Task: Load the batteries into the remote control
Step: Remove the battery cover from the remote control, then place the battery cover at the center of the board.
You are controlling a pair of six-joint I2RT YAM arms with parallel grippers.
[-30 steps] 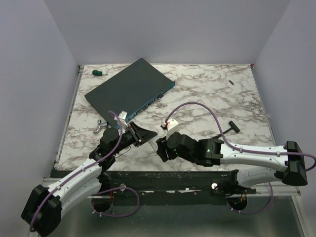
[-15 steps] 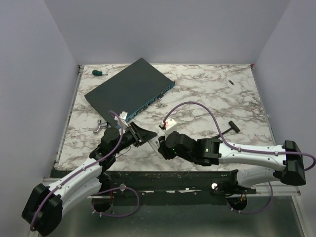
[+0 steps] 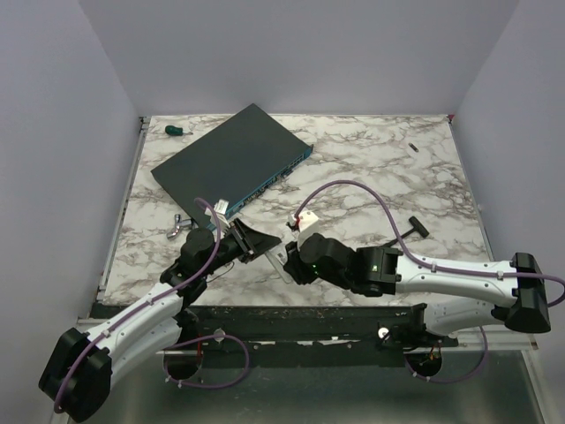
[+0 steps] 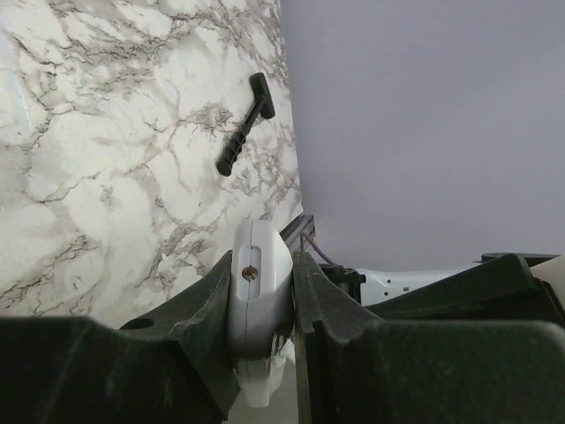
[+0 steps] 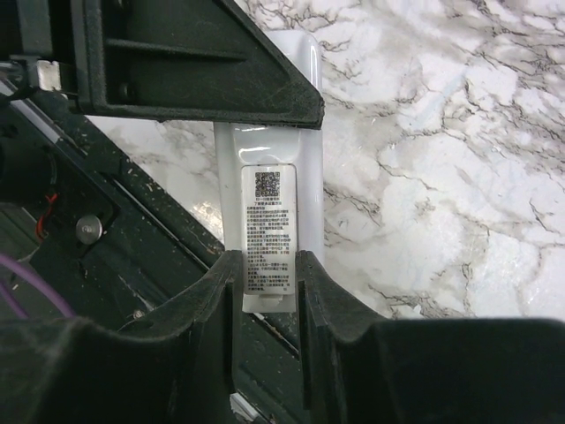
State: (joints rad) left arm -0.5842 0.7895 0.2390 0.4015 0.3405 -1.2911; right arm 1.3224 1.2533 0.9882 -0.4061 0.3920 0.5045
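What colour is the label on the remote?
Label on the remote: white with black print; right wrist view shows it best.

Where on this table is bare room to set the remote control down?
Bare patch: the far right of the table, bordered by the dark flat box, the small dark piece and the black T-shaped tool. Crowded: the near middle, where the left hand and right hand grip the remote control, and the left side around the box.

place: robot test lab | evidence: marble-patterned table boxed in by plain lavender walls
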